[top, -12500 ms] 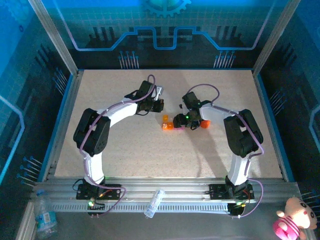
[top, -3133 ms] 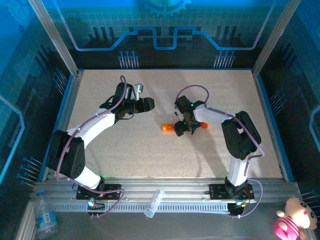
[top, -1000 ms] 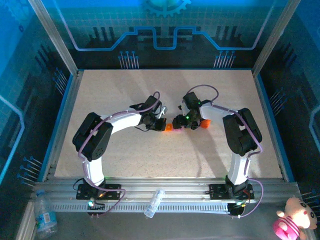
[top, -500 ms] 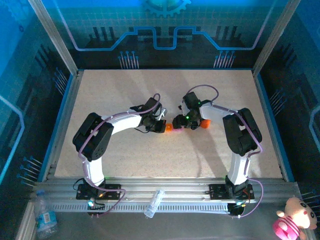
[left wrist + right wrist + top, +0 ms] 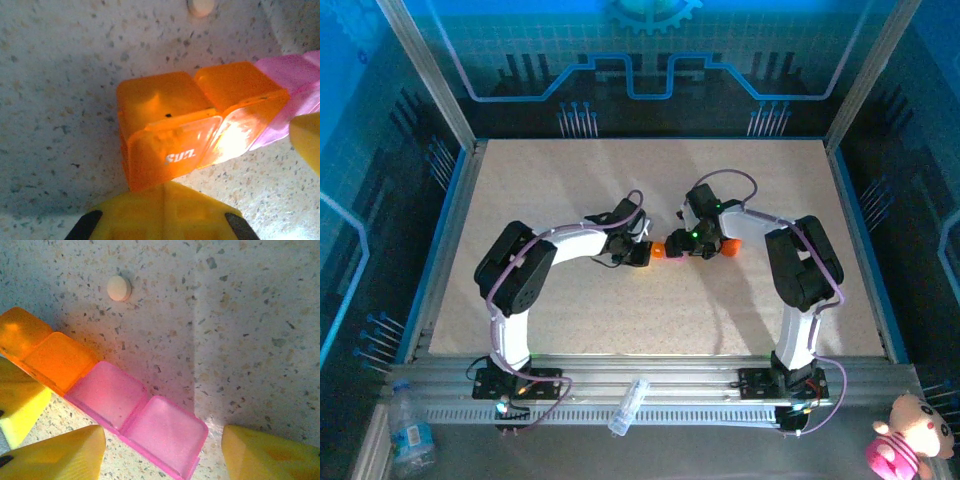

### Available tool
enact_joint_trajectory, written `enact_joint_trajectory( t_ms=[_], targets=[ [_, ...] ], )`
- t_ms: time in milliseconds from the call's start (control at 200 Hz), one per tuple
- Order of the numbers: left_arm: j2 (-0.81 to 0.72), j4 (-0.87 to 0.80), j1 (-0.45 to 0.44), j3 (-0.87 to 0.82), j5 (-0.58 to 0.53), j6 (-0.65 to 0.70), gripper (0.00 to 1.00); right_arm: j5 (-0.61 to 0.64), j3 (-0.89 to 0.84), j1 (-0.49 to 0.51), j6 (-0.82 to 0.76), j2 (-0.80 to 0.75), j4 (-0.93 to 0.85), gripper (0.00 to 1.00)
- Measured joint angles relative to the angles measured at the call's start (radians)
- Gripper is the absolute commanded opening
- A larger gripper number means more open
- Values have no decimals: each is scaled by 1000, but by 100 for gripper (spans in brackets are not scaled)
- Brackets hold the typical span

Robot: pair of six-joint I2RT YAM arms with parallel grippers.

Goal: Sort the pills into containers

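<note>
While the strip (image 5: pixel 220 100) of containers lies on the table (image 5: pixel 250 315) with its long axis running from one wrist toward the other, you have an arm at each end of it: the orange end toward the left gripper (image 5: pixel 165 210), the pink end toward the right gripper (image 5: pixel 162 440). Your left fingers are closed on nothing, and their joined tip touches the lettered face of the last orange cell, low on its near side. Whether that lid is latched cannot be told from here. Your right fingers stand part-open on either side of the last pink cell, just beside its walls. No pad is clearly pressing, so judge it a brace, not a firm grip. One pale pill (image 5: pixel 119 288) lies loose on the far side of the strip, near the orange cells but apart from them. The left arm looks the nearer to it, and would have to reach over the strip to get there.
</note>
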Motion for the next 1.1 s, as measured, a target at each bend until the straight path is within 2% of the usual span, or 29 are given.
enact_joint_trajectory(
  t_ms=[325,861,986,1101],
  targets=[
    [-14,-30,-2,6,-8,1,7,-1,27,-3,-1,13,-33,65],
    [-227,-85,-2,78,-47,4,16,6,117,-46,-13,33,-99,69],
    [-253,-94,-2,78,-61,6,22,2,130,-50,-16,29,-106,73],
    [-301,-95,1,76,-85,6,33,-5,130,-52,-16,-19,-128,78]
  ],
)
